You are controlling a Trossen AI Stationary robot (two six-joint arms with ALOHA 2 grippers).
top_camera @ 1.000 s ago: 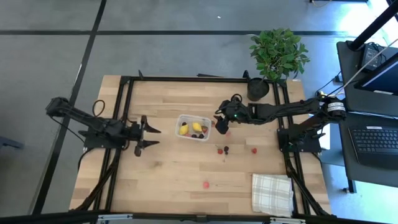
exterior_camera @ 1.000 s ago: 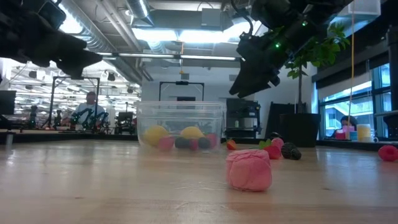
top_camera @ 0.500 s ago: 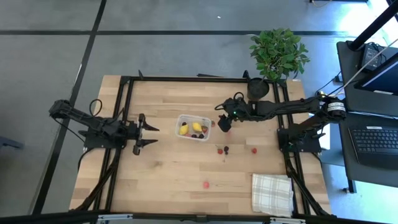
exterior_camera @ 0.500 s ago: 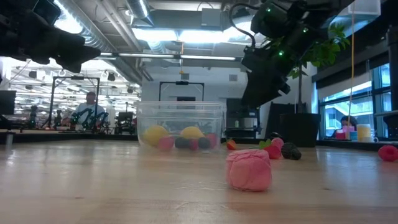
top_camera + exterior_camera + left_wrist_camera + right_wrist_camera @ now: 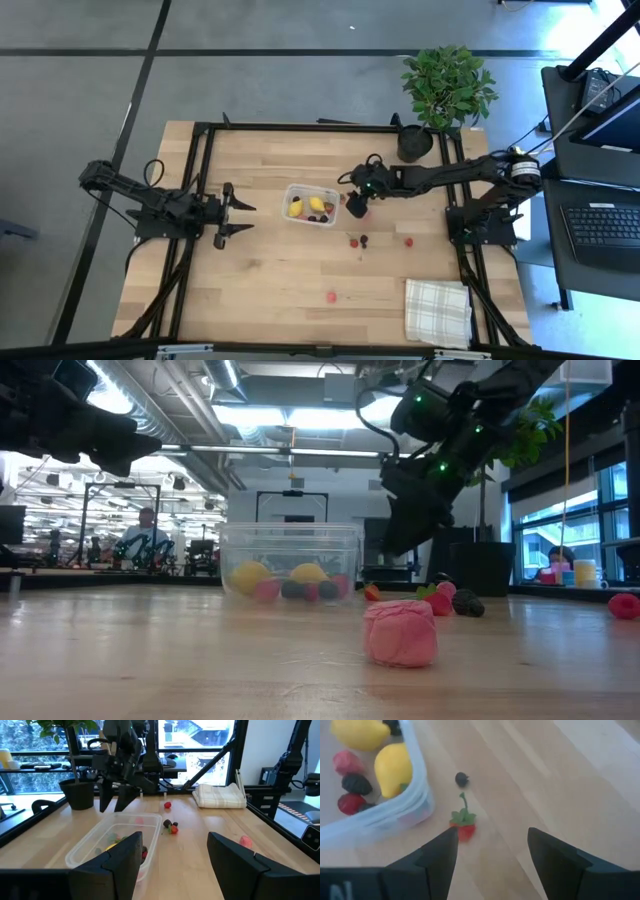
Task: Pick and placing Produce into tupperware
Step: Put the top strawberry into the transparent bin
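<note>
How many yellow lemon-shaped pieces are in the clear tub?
2: one lemon beside the tub wall, the other lemon further inside. Both show in the right wrist view.

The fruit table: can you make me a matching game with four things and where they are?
Things:
1. lemons
2. checked cloth
3. potted plant
4. strawberry with green leaves

Places:
A. far right corner of the table
B. on the wood just outside the tub, under the open right gripper
C. near right corner of the table
D. inside the clear tub

Pairs: 1-D, 2-C, 3-A, 4-B
</note>
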